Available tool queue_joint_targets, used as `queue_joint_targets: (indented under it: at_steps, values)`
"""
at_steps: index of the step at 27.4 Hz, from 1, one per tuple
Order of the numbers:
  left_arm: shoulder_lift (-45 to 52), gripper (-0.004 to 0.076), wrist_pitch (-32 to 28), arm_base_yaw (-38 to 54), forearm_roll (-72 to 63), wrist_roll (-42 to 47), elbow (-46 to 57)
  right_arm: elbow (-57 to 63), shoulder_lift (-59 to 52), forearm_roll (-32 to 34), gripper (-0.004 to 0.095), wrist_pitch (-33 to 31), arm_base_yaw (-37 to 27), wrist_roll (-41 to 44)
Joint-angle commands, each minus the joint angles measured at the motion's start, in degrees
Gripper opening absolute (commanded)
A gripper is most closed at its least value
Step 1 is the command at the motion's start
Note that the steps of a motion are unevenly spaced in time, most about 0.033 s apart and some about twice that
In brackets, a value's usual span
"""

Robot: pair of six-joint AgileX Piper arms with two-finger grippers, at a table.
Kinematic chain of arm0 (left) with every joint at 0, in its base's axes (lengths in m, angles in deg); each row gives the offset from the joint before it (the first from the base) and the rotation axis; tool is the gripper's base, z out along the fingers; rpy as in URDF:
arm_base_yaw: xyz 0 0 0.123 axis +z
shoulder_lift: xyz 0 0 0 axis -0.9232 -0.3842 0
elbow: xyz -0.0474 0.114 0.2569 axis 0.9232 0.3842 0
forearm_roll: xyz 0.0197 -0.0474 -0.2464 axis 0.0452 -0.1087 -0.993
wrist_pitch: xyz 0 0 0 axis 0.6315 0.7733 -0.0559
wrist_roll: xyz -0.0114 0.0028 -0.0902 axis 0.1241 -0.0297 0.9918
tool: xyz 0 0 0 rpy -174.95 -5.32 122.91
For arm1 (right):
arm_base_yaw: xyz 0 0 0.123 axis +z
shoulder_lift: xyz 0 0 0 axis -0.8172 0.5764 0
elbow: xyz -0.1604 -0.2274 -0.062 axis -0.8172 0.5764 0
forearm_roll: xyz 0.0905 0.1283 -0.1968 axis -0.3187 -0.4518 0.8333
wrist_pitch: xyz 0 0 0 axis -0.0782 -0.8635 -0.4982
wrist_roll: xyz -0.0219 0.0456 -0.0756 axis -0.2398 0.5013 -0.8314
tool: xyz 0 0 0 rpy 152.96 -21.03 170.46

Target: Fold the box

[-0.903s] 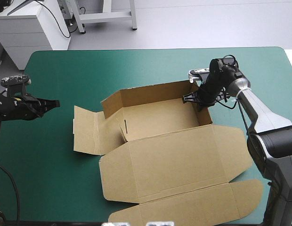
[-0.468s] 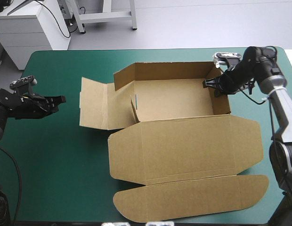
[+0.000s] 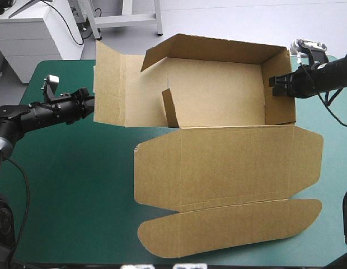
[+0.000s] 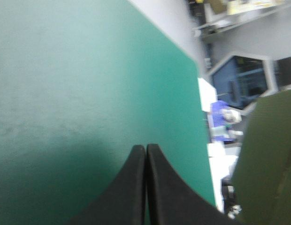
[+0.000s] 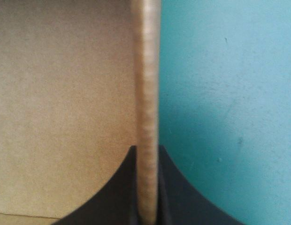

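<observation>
Box (image 3: 218, 106): brown, part-formed tray, lid (image 3: 224, 168) flat on its near side, long axis running gripper to gripper. Right gripper (image 3: 274, 82): at the box's right end, pinched on the upright right wall (image 5: 146, 93). Left gripper (image 3: 89, 102): fingers together, empty, at the box's left end, just beside the unfolded left flap (image 3: 109, 84); contact unclear. Flap probably next, left arm nearer.

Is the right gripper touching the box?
Touching. The right wrist view shows a wall of the box pinched between the fingers of the right gripper.
</observation>
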Motion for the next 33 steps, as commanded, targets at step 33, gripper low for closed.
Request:
queue_joint_targets:
  at_steps: [33]
  values:
    - [17.54,-0.0008,6.39,-6.77,5.42,-2.97,-1.44,-1.19,1.36,-3.1,-0.0018,8.97,11.82,0.28]
